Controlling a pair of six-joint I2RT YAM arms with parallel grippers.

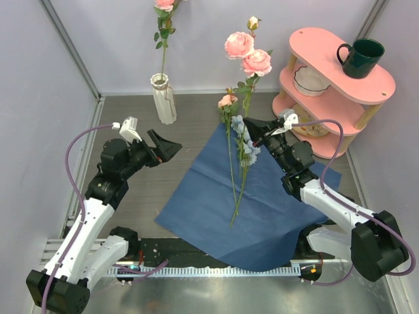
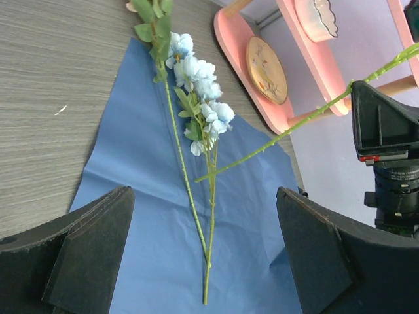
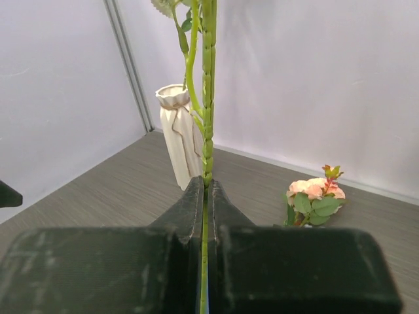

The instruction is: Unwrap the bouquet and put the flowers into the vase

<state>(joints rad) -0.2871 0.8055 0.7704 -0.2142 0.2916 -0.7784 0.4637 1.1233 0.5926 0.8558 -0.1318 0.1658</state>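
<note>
Fingers of your right gripper (image 3: pixel 204 186) fill the near edge of the right wrist view, and they're pressed flat together on a green stem with no gap showing. That's the pink rose stem (image 1: pixel 249 62) you've got hold of. From the top camera it stands nearly upright at the far end of the blue wrapping paper (image 1: pixel 216 203), with two full pink blooms and a bud high above the gripper. Its lower end slants down over the paper.

Your left gripper (image 1: pixel 167 144) hovers at the left, off the paper's edge, with its jaws spread wide and nothing between them. It's aimed across toward the flowers.

Look at the paper now: it's spread open and flat on the table (image 1: pixel 131 118). Two stems lie on it side by side, running near to far. One is the pale blue flower spray (image 1: pixel 247 147), whose blossoms rest on the far part of the sheet. The other is the peach rose (image 1: pixel 227 101), and its head sits on bare table just past the paper's far edge.

The vase (image 1: pixel 163 98) stands upright at the far left, well apart from both grippers. One pink flower (image 1: pixel 165 5) is already in its neck.

At the far right there's a pink shelf (image 1: pixel 327 46), with a dark green mug (image 1: pixel 360 57) on top and a white bowl (image 1: pixel 311 80) on the tier below.
</note>
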